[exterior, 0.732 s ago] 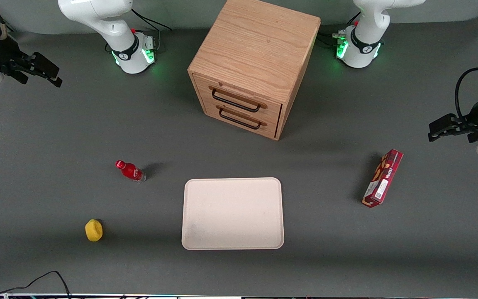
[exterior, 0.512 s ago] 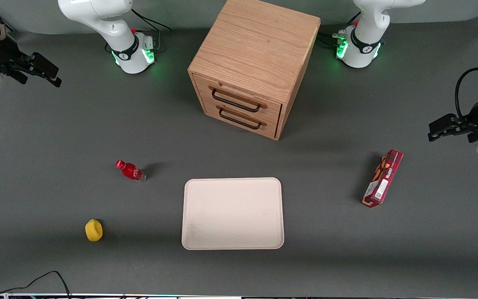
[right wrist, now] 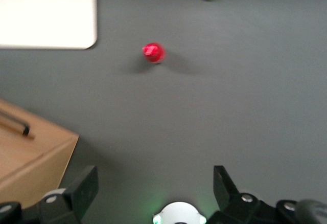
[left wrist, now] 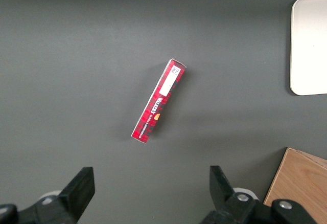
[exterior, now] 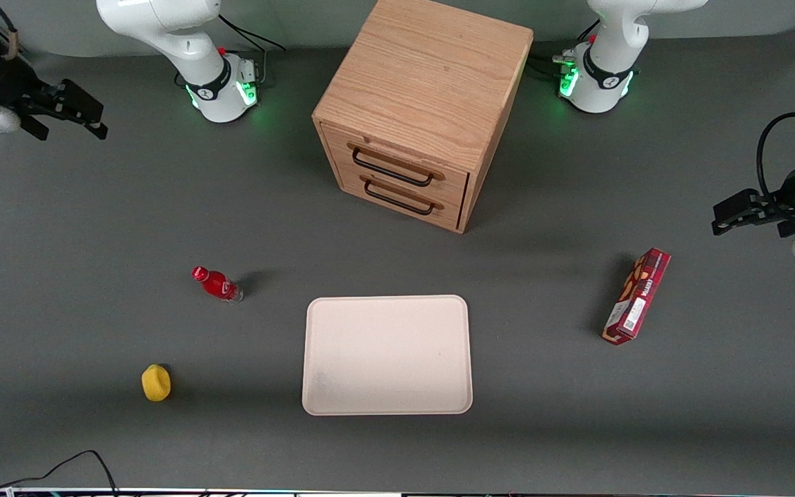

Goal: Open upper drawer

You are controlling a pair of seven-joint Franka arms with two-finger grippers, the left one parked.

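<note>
Two stacked oak drawers, upper drawer point(exterior: 397, 164) shut, black bar handle, gripper point(exterior: 80, 114) spread wide, well apart.

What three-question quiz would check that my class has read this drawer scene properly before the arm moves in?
1. True or false: the upper drawer is shut.
2. Where is the gripper: A at the handle, B high toward the working arm's end of the table?
3. Which is nearer the front camera, the red bottle or the yellow object?

Key: 1 true. 2 B, fingers open. 3 The yellow object.
</note>
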